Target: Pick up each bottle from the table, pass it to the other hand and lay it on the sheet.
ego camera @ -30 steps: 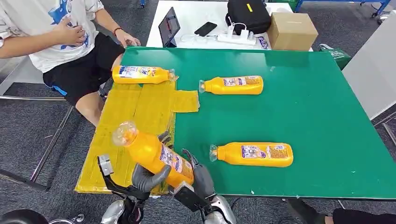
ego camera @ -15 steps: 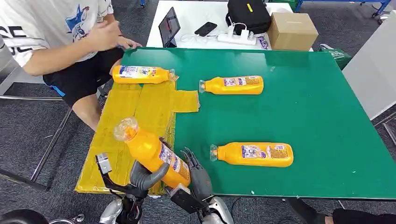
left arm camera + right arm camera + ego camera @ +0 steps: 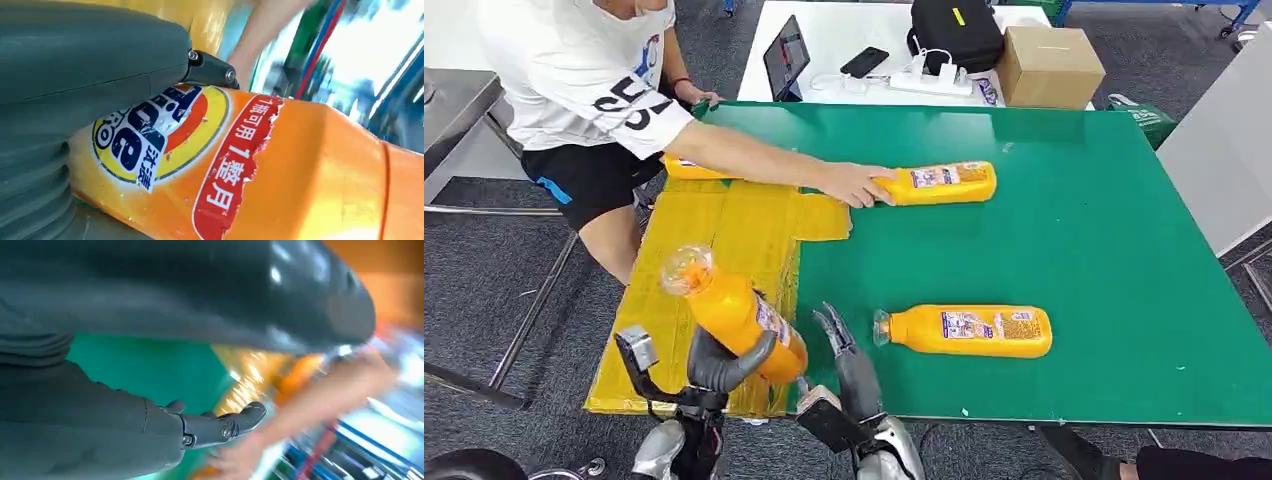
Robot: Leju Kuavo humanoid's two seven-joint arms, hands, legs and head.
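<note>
head view high, wrist views close-up

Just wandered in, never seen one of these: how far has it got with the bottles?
Done: one bottle lies at the yellow sheet's far end. In hand: the left hand holds a bottle above the sheet; the right hand is open. Left: two bottles on the green table; a person's hand touches one.

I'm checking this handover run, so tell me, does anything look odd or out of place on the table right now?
Yes. A person's hand reaches across the green table and touches the neck end of the far bottle. Also, the label on the held bottle in the left hand looks torn and peeling.
</note>
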